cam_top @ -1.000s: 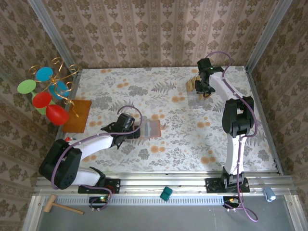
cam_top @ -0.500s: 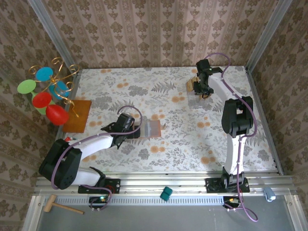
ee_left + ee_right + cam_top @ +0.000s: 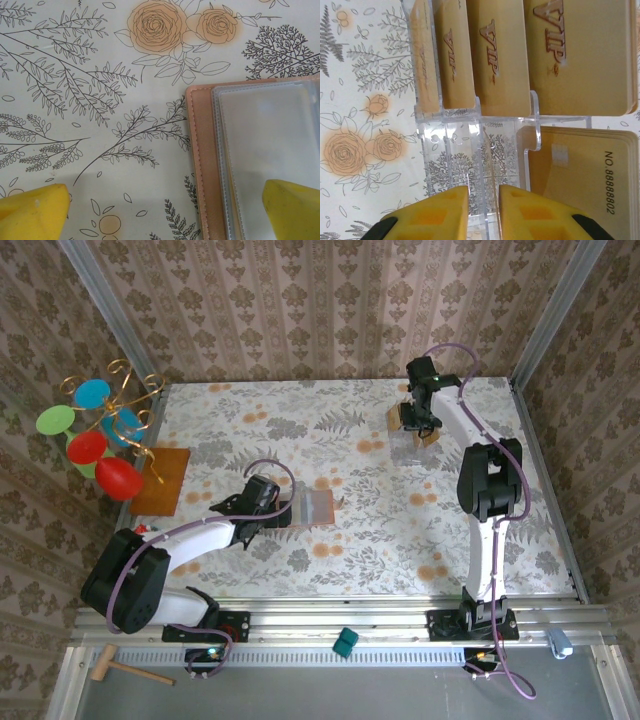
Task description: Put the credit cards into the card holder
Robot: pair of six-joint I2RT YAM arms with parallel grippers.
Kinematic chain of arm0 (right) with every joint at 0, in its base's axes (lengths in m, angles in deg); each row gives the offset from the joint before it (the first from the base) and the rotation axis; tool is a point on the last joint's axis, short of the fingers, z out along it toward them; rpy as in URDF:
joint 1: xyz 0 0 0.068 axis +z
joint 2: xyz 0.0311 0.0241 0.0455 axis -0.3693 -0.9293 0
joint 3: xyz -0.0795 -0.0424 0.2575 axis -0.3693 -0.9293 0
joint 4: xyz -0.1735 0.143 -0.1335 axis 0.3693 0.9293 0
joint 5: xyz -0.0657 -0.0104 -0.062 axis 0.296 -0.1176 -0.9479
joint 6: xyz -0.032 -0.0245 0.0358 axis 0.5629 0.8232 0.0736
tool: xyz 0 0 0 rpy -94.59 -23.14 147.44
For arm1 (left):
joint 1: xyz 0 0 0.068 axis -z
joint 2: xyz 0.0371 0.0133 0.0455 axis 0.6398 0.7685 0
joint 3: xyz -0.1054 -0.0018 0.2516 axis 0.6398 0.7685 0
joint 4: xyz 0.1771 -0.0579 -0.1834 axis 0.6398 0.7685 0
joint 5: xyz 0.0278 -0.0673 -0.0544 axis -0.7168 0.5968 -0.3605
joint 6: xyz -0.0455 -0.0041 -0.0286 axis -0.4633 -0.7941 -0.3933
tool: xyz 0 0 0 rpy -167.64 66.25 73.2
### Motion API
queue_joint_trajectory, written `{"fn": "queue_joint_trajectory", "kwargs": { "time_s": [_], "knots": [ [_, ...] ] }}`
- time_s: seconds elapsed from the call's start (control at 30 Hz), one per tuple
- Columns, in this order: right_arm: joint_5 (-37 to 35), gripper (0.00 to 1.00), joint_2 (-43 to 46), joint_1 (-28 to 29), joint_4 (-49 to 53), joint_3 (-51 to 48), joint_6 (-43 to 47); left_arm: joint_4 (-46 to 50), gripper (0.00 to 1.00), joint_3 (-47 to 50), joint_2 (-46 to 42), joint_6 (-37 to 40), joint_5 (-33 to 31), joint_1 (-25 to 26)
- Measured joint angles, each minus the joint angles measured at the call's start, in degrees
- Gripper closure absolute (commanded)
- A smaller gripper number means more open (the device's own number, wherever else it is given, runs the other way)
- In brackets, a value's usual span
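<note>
Saw right gripper (image 3: 418, 428) creep a touch toward the far wall over the last second, ending right over the clear stand (image 3: 470, 145) at the far right of the table (image 3: 250, 420). Saw its fingers (image 3: 440, 212) draw in slightly as well. Left with a narrow slit between them, nothing pinched as far as could be made out, just a thin card's edge showing through. Read that as lining up for a pick, not a pick made. No card out of the stand yet.

Found the credit cards (image 3: 500, 55) standing on edge in the stand's slots, faces fanned toward the right wrist camera. Judged the long axis to run straight away from the fingers, with the "VIP" print lying along it. Spotted a lower stack (image 3: 585, 170) at the stand's front, just beside one finger, number print running the same way as the others. Could not tell whether flat or leaning.

Saw no change on the other side. Left gripper (image 3: 283, 510) kept spread wide and empty, one finger (image 3: 292, 210) over the card holder (image 3: 318, 507), the other over bare table. Found the holder mid-table, well apart from the cards, opened flat with clear sleeves (image 3: 270, 135) up, edges square to the table. Saw its long axis run left to right in the top view. Judged the task barely begun: sleeves looked empty.
</note>
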Motion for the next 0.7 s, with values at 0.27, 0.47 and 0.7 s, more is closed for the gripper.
{"fn": "queue_joint_trajectory", "kwargs": {
  "time_s": [0.27, 0.47, 0.7],
  "knots": [
    [-0.04, 0.79, -0.13, 0.00, 0.33, -0.35, 0.02, -0.07, 0.00, 0.00, 0.00, 0.00, 0.02, 0.00],
    [-0.33, 0.82, -0.13, 0.00, 0.33, -0.74, 0.02, -0.26, 0.00, 0.00, 0.00, 0.00, 0.02, 0.00],
    [-0.87, 0.89, -0.09, 0.00, 0.33, -0.74, 1.53, -0.42, 0.00, 0.00, 0.00, 0.00, 0.02, 0.00]
  ]
}}
